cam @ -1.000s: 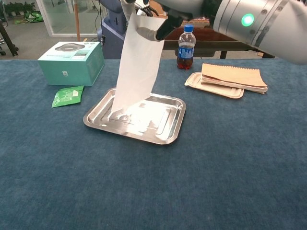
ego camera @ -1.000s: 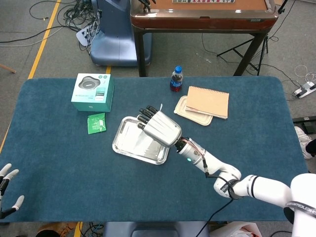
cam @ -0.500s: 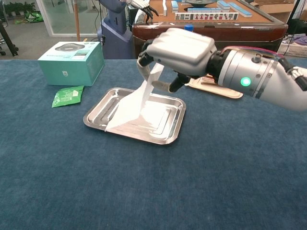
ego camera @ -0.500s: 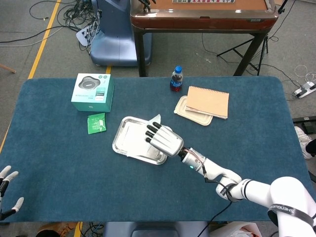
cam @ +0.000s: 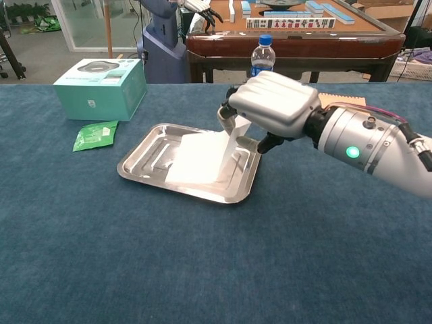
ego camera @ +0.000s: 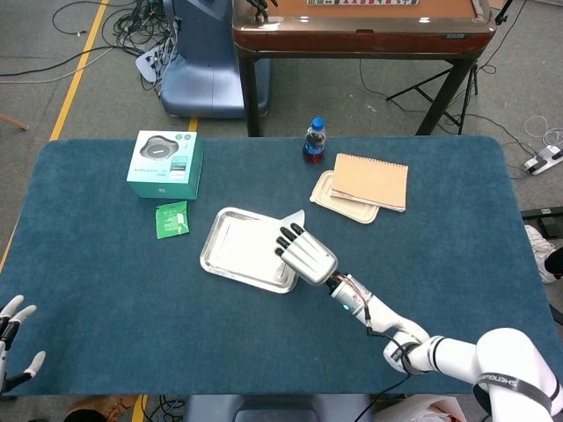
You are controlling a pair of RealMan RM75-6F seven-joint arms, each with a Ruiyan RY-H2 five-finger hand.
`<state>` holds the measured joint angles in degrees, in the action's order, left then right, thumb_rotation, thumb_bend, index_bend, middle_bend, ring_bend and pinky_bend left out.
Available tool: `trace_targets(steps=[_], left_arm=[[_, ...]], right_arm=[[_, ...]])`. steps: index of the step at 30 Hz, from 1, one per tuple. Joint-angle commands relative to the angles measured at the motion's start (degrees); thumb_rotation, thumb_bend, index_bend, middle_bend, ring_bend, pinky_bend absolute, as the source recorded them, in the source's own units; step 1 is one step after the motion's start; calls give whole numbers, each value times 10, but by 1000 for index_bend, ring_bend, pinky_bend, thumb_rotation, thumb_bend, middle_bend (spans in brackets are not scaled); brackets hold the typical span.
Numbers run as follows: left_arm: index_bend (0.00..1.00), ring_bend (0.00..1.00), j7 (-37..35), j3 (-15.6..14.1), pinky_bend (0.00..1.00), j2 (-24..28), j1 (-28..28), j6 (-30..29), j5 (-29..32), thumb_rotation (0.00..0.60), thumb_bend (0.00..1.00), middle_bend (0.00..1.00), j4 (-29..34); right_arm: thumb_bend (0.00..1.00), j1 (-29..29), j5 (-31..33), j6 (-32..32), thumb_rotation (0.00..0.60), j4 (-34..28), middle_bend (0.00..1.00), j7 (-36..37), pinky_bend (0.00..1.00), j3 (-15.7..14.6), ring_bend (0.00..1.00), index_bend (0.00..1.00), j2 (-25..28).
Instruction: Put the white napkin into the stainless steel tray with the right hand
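The right hand (cam: 273, 104) is pinching one corner of the napkin (cam: 200, 158), most of it lying flat in the tray (cam: 135, 168). The left hand (ego camera: 10, 338) is hanging open.

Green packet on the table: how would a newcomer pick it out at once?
Find the teal box at the table's far left. The green packet lies flat just in front of it, left of the steel tray. It is the only green, crinkly thing there.
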<state>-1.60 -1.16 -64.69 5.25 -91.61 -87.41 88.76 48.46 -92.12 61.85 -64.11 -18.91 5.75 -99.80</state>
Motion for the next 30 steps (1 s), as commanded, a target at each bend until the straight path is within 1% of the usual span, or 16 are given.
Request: trace_targets(steps=[1,6,13,18,23,27,30], left_arm=[[198,89,-1,-1,0,0,1,-1,-1,600,242,91,0],[198,89,-3,0,0,1,3,-4,1,600,242,91,-2],[198,89,-6,1,0,3,3,-3,1,600,243,91,-3],[198,89,-8,1,0,4,5,-4,2,600,242,91,-5],[198,89,-8,1,0,4,4,-2,2,600,242,91,-5],[198,89,-8,2,0,3,3,-2,1,600,242,91,-5],[198,89,-8,2,0,3,3,0,2,600,242,91,-6]], right_arm=[[474,1,2,-5,600,10,428,3,335,-1,250,592,-11],[473,6,5,-10,600,37,428,15,335,1,250,592,-34],[471,16,-7,4,600,79,428,31,332,1,250,592,-69],[469,16,-7,10,600,98,428,45,325,0,250,592,-83],[453,11,-5,13,600,105,416,54,308,-4,250,592,-88],[416,9,1,10,600,103,393,51,272,-1,246,581,-90],[400,10,4,9,600,102,386,49,263,1,238,570,-94]])
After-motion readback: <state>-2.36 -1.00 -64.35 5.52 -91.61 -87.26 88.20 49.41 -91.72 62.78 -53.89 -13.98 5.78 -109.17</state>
